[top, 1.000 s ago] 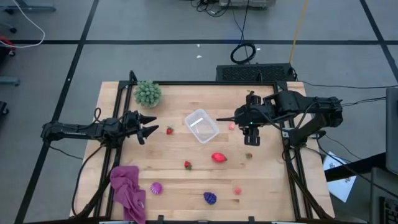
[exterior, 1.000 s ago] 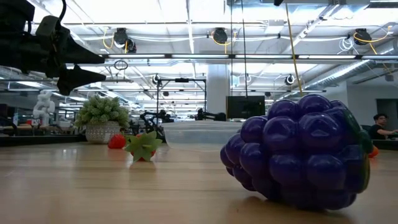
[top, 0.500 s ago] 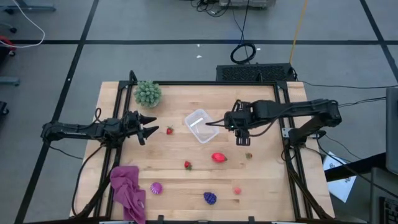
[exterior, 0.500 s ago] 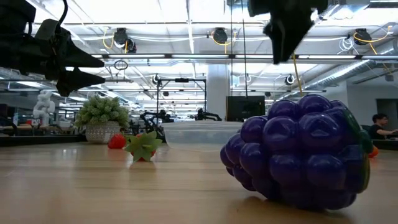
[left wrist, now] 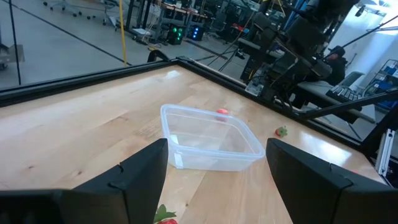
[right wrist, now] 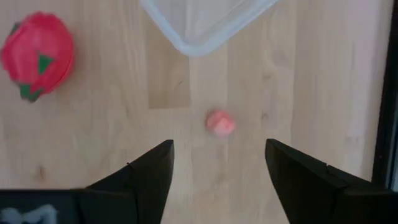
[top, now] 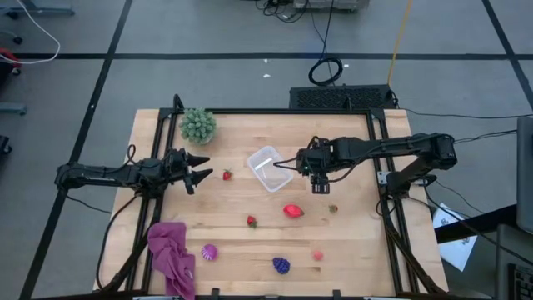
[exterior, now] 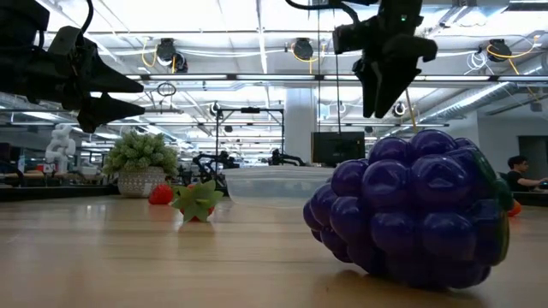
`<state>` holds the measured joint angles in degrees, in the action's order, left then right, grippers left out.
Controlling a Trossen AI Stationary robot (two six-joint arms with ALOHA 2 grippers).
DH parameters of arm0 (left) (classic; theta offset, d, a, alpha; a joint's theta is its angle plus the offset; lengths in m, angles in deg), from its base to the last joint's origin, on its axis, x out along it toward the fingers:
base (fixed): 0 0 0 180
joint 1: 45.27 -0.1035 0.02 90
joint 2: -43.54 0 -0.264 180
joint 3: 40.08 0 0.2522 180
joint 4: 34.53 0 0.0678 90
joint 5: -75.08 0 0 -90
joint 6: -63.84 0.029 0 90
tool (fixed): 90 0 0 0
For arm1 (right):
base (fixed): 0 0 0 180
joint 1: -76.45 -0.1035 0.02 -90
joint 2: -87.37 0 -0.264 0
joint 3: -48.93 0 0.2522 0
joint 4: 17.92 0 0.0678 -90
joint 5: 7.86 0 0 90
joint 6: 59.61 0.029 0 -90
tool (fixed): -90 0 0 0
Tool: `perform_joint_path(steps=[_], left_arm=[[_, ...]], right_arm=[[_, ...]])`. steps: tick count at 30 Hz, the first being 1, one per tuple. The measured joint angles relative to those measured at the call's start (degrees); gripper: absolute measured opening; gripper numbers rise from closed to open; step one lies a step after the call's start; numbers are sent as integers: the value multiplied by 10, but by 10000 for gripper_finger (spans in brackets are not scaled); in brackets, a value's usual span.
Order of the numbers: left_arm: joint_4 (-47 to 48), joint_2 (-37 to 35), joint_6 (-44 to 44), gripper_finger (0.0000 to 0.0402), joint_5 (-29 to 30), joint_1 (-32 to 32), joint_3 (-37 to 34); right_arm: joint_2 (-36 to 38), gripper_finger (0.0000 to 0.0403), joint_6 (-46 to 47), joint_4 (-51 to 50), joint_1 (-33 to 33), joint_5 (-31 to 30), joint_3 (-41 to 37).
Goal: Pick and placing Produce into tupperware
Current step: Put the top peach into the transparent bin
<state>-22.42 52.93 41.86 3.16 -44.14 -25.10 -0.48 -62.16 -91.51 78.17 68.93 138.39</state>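
Observation:
The clear tupperware (top: 269, 167) sits mid-table with nothing showing inside it. Toy produce lies scattered on the wood: a red strawberry (top: 226, 174), a smaller one (top: 251, 221), a large red piece (top: 292, 211), a brownish piece (top: 333, 209), a pink one (top: 317, 255), a purple berry (top: 281, 265) and a magenta one (top: 208, 252). My right gripper (right wrist: 218, 144) hangs open, pointing down over a small pink piece (right wrist: 219, 122) beside the tupperware's corner (right wrist: 199, 25). My left gripper (top: 196, 172) waits open left of the tupperware (left wrist: 211, 140).
A spiky green plant (top: 198, 125) stands at the far left corner. A magenta cloth (top: 171, 254) lies bunched at the near left edge. In the low view the purple berry (exterior: 411, 210) fills the foreground. Bare wood lies between the pieces.
My right arm has stretched out toward the table's left. Its gripper has travelled from right of the pink piece to above it, close to the tupperware, and has come down into the low view. The produce and the tupperware have stayed put.

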Motion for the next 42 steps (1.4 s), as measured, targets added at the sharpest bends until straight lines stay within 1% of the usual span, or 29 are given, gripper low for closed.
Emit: perform_joint_path(steps=[5, 9, 10, 14, 18, 25, 31, 34, 42], left_arm=[[0, 0, 0, 273, 0, 0, 0], [1, 0, 0, 273, 0, 0, 0], [1, 0, 0, 273, 0, 0, 0], [1, 0, 1, 273, 0, 0, 0], [1, 0, 1, 273, 0, 0, 0], [1, 0, 2, 273, 0, 0, 0], [1, 0, 2, 273, 0, 0, 0], [1, 0, 2, 273, 0, 0, 0], [1, 0, -6, 273, 0, 0, 0]], right_arm=[[0, 267, 5, 7, 20, 4, 0], [0, 268, 24, 30, 36, 44, 0], [0, 268, 27, 37, 39, 46, -2], [0, 268, 30, 75, 45, 50, -31], [0, 268, 34, 114, 50, 75, -80], [0, 268, 29, 178, 51, 76, -155], [0, 268, 9, 243, 62, 76, -203], [0, 268, 1, 267, 74, 76, -216], [0, 267, -13, 278, 107, 77, -222]])
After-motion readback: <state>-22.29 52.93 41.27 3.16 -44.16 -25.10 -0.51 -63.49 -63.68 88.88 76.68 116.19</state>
